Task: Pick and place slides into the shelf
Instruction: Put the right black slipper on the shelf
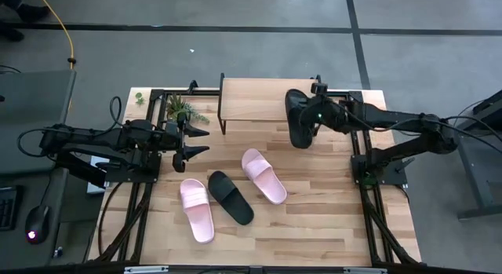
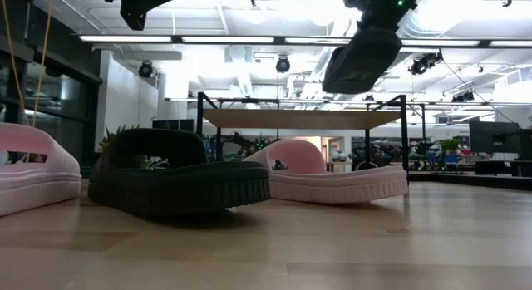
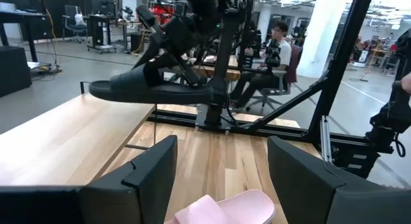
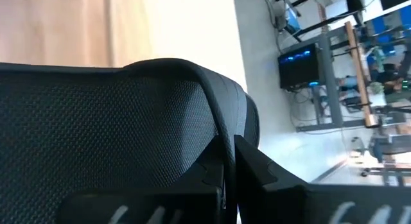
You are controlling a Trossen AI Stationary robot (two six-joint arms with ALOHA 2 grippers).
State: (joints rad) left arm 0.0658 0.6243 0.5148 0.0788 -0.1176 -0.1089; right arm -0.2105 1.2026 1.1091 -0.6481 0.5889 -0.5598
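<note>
A black slide (image 1: 300,125) hangs in the air at the right end of the shelf (image 1: 251,100), with my right gripper (image 1: 312,115) shut on it. The left wrist view shows this slide (image 3: 151,90) roughly level above the shelf's light plank top (image 3: 64,134). On the table lie a pink slide (image 1: 196,210), a second black slide (image 1: 230,197) and another pink slide (image 1: 263,176), all resting on their soles. At the table's left, my left gripper (image 1: 200,142) stands open and level with nothing between its fingers. My right gripper pinches the black slide's strap (image 4: 226,161) between its two fingers, at the strap's edge. It comes from the table's right, slanting down. The slide is lifted clear, sole down and roughly level, above the shelf's right end.
A small green plant (image 1: 182,109) stands left of the shelf, near my left gripper. Black frame rails (image 1: 369,188) run along both sides of the table. A person sits at a desk beyond the table (image 3: 277,47).
</note>
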